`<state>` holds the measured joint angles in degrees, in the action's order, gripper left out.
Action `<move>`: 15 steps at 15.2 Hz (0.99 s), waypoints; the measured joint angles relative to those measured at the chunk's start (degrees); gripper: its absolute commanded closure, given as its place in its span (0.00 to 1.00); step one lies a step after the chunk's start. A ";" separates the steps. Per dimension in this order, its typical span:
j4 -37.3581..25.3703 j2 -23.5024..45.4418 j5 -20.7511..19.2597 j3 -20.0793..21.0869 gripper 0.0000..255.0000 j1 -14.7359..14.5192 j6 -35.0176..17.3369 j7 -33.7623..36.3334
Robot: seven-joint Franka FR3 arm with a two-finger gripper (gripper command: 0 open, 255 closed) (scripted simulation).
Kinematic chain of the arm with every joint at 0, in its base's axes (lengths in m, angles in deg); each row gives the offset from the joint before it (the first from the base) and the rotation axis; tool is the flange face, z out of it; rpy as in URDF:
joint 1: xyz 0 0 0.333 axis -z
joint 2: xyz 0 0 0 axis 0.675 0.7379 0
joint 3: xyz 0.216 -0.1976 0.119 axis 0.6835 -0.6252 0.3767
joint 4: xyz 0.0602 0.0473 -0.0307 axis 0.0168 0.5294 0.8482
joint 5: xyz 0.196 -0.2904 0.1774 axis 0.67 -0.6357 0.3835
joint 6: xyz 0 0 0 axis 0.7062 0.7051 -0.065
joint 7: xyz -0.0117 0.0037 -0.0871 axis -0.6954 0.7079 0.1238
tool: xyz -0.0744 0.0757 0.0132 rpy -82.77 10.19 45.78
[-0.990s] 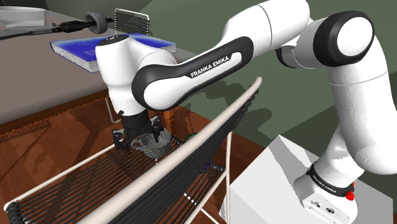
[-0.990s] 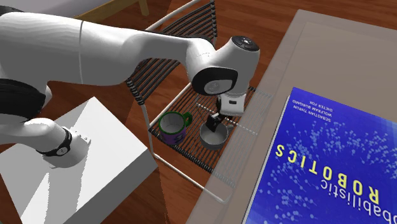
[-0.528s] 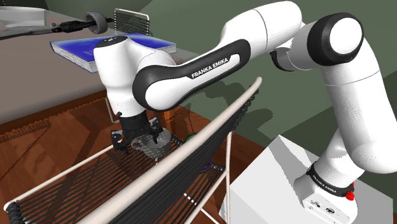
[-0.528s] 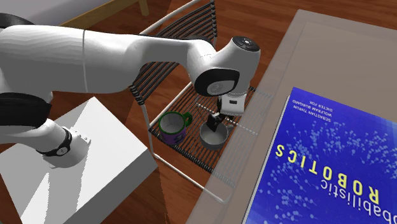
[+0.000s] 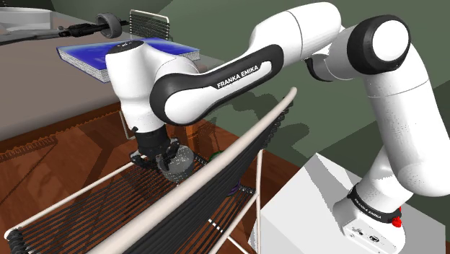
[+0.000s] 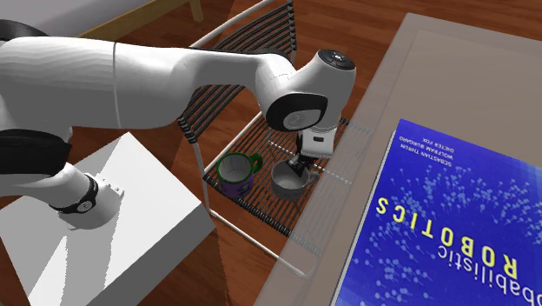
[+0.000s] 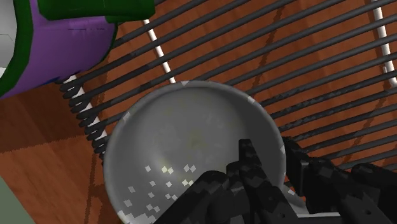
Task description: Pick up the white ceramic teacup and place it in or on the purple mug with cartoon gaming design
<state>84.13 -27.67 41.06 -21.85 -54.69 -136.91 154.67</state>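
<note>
Teacup (image 6: 287, 184), drawn grey, is over a dark wire seat (image 6: 261, 209), with the purple mug (image 6: 233, 174) just beside it at nine o'clock in the second exterior view. The black gripper (image 7: 270, 156) clamps its rim.

Hard, directional light; dark, sharp shadows

One grey teacup (image 6: 291, 180), one purple mug (image 6: 235, 173), one blue book (image 6: 443, 226), two wire chairs (image 6: 261, 26)

Black two-finger gripper (image 5: 163, 154) clamps the rim of the grey round teacup (image 5: 180, 164), right over the black wire rack (image 5: 108, 198).
</note>
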 measured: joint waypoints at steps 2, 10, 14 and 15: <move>0.95 -0.10 -0.56 1.15 1.00 1.14 -0.29 -1.40; -1.41 2.06 -1.26 7.08 1.00 4.30 11.42 -8.98; -2.30 1.03 -0.51 8.25 1.00 5.13 12.59 -11.49; -3.75 1.33 0.90 8.03 1.00 4.21 14.88 -11.11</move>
<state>80.38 -26.34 41.96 -13.82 -50.47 -122.03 143.56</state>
